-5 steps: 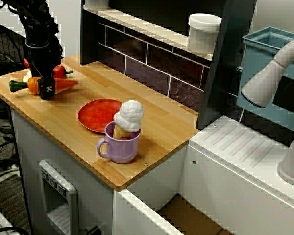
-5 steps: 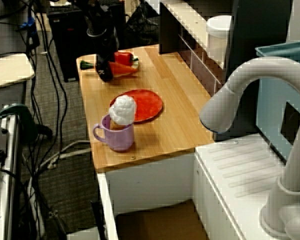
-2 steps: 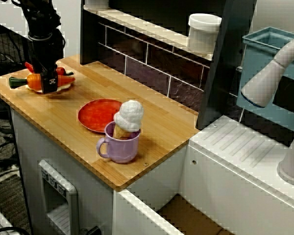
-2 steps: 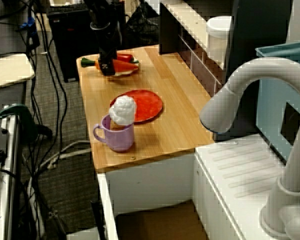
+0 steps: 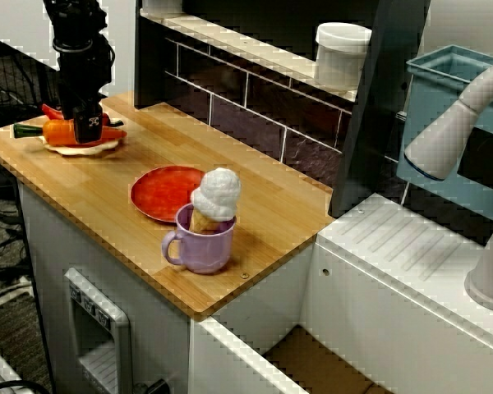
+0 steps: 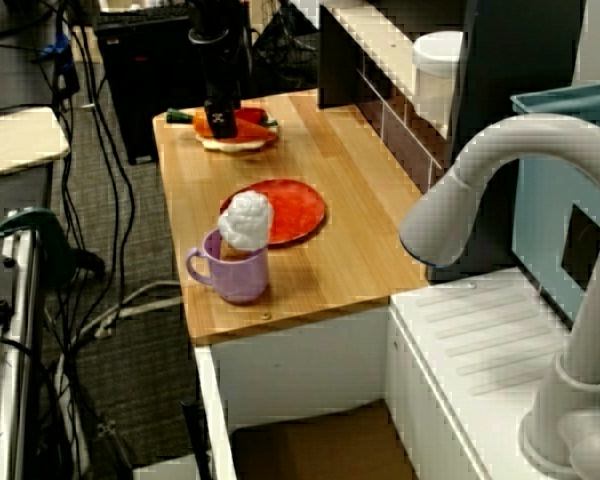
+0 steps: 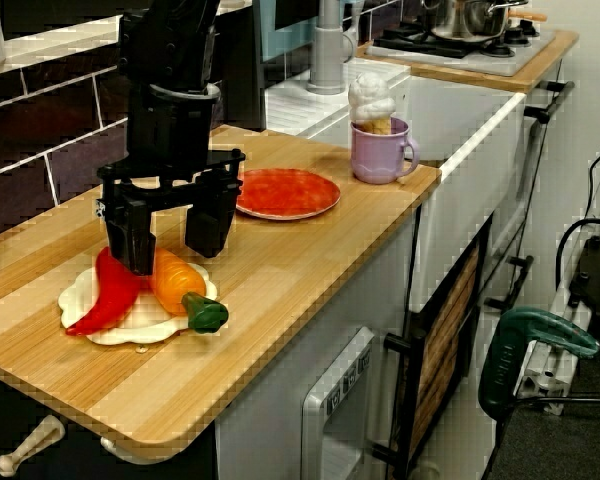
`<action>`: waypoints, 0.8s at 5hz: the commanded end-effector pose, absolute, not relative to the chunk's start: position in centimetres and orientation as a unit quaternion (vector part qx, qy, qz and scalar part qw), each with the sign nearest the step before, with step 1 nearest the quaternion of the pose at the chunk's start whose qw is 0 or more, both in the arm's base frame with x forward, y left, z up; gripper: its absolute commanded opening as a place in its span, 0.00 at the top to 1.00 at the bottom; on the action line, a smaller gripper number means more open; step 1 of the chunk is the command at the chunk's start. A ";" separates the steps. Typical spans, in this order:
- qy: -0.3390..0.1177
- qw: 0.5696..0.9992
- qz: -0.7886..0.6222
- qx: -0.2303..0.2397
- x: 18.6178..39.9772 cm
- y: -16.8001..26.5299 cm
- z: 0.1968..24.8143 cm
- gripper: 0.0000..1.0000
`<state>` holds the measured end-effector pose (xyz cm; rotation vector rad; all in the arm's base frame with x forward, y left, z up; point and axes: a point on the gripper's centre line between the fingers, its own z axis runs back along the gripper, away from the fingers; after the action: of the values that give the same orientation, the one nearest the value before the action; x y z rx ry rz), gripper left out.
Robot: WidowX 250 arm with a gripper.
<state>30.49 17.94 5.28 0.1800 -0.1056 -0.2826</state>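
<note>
At the counter's (image 7: 280, 265) end the gripper (image 7: 173, 250) hangs wide open over the carrot (image 7: 173, 287) on a plate (image 7: 130, 328) beside a pepper (image 7: 105, 297); it looks light, hard, slick, best pinched across its thick middle.

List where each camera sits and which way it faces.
Front view: high off the counter's front corner, facing the tiled backsplash; gripper at far left.
End view: high behind the faucet, looking down the counter; arm at far end.
Low view: close at the other end, looking back toward the stove; open gripper over carrot.
All three share purple mug and red plate.
</note>
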 end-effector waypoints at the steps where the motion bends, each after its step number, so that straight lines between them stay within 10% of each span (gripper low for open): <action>1: -0.075 0.983 -0.143 0.089 31.3 19.0 8.9 0.00; 4: -0.078 0.963 -0.236 0.104 32.2 19.2 9.3 0.00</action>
<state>31.66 18.54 7.38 0.1684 -0.1210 -0.4748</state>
